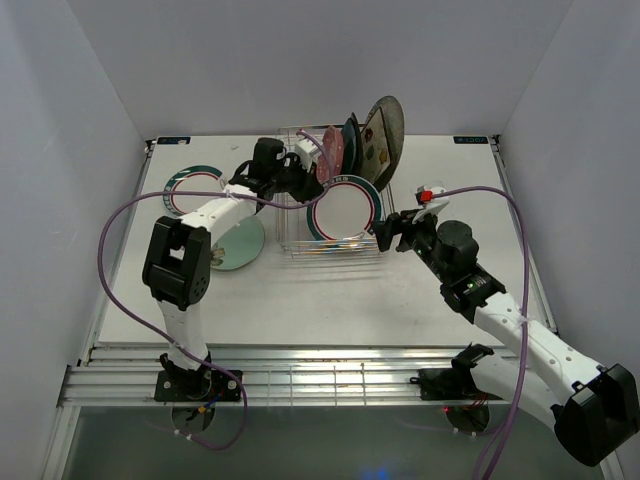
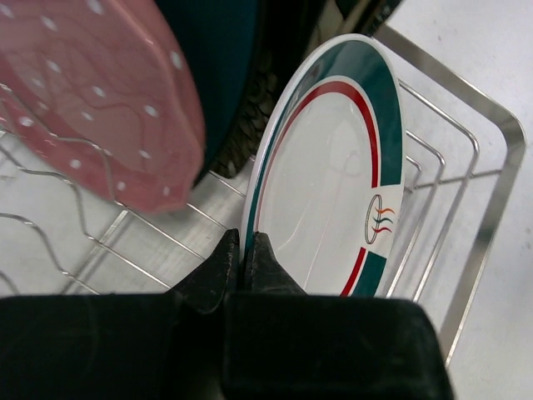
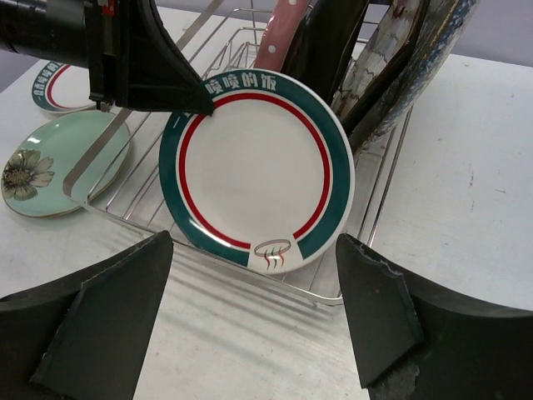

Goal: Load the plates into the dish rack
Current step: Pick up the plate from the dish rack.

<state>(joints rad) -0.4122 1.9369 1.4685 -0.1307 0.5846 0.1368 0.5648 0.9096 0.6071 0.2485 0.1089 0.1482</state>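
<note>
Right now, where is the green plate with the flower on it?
In the right wrist view, the mint floral plate lies flat on the table, left of the dish rack, beside a teal-rimmed plate.

White teal-rimmed plate (image 3: 254, 171) upright in wire dish rack (image 1: 292, 235), other plates (image 3: 321, 46) behind, mint plate (image 3: 62, 162) flat alongside.

The surface (image 1: 300, 300) is viewed from high above and behind both arms (image 1: 180, 260), looking down and forward, from far enough that the whole scene is included. The left wrist view is set right behind the left hand (image 2: 245, 250), very near, and is directed at the rim of the white teal-rimmed plate (image 2: 333, 167) inside the dish rack (image 2: 491, 167). The right wrist view is placed behind the right hand (image 3: 254, 246), somewhat farther back, facing the plate's front. This plate and the rack are shared by all three views.
</note>
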